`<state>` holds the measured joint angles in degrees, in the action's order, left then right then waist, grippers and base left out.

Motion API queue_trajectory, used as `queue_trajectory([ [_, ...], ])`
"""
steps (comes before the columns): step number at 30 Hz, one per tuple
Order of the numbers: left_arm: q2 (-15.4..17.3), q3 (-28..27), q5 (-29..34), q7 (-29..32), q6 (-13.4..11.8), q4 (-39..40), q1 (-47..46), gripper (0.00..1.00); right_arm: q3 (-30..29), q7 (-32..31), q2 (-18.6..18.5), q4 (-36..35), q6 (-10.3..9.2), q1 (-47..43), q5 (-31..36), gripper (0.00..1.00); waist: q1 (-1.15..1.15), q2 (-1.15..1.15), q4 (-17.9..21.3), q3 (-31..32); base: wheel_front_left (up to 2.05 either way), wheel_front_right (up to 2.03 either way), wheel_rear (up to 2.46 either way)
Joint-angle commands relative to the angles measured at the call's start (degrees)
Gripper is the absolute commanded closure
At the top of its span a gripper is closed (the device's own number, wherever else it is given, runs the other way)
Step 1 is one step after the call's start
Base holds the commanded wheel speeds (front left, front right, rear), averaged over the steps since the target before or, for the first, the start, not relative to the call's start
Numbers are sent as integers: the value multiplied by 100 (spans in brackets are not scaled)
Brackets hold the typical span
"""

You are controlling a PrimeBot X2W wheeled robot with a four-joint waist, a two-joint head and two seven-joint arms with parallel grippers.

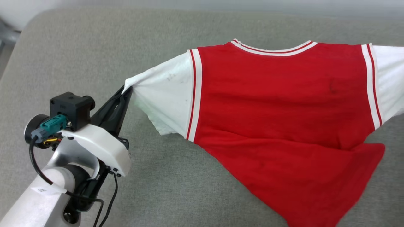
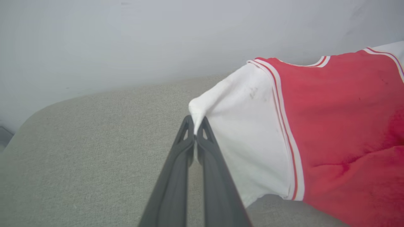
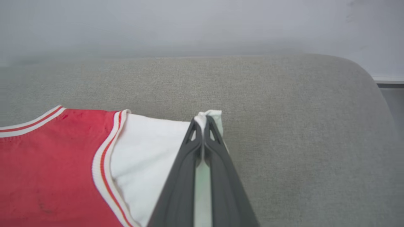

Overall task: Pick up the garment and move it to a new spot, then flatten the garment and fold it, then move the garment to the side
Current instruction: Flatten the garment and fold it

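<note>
Head view: we hold the shirt [image 1: 284, 104] stretched over the grey cushion [image 1: 173, 189] — left gripper [image 1: 125, 91] clamped on one white sleeve tip, right gripper [image 3: 205, 121] clamped on the other — likely mid-flattening, so next we must lower it evenly.
</note>
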<state>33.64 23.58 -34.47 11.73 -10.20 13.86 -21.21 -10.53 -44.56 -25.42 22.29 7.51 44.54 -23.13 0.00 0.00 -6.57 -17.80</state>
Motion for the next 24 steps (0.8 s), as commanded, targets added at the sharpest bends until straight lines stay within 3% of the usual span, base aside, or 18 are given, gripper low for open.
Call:
queue_trajectory([
  [1,44,-63,15,-51,-54,24,114,100,12,92,-81,-86,-4,-102,-106,100,0,0,169,318,0,0,0],
  [18,481,-834,311,-471,-520,538,-109,100,-15,733,-59,-1292,-5,-383,-838,100,0,0,409,1156,0,0,0],
  [24,645,-1085,411,-597,-525,671,-443,100,-19,877,66,-1661,-4,-174,-927,100,0,0,488,1213,0,0,0],
])
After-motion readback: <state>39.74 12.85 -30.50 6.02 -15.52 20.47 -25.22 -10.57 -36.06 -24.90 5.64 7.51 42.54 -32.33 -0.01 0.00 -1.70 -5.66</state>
